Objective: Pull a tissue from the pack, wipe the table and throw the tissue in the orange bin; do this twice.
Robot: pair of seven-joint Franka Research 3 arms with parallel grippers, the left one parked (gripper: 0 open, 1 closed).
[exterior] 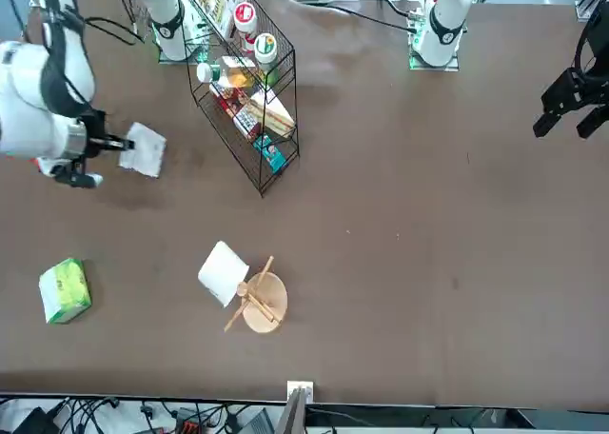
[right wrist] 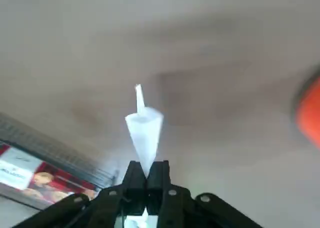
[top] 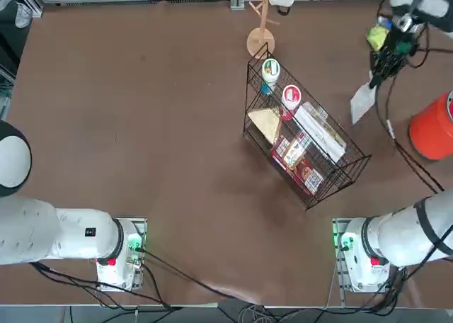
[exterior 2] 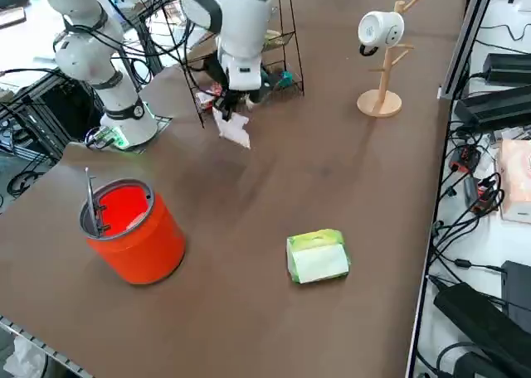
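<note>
Tissue [right wrist: 144,130] thin, limp, near weightless; I judge it tears if dragged hard, so best pinched by corner, as now. Right pincer [right wrist: 146,170] pressed together on tissue's edge; sheet hangs free above worktop [exterior 2: 348,179], not touching. Pack [exterior 2: 316,258] lies well apart from pincer, toward worktop's edge. Orange bin [exterior 2: 133,229] near pincer, open side up. Wire basket [top: 304,149] just beside pincer.

Bare table [top: 141,125] beside wire basket [top: 354,168]

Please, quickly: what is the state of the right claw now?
Right claw: closed, holding a white tissue above the table.
</note>
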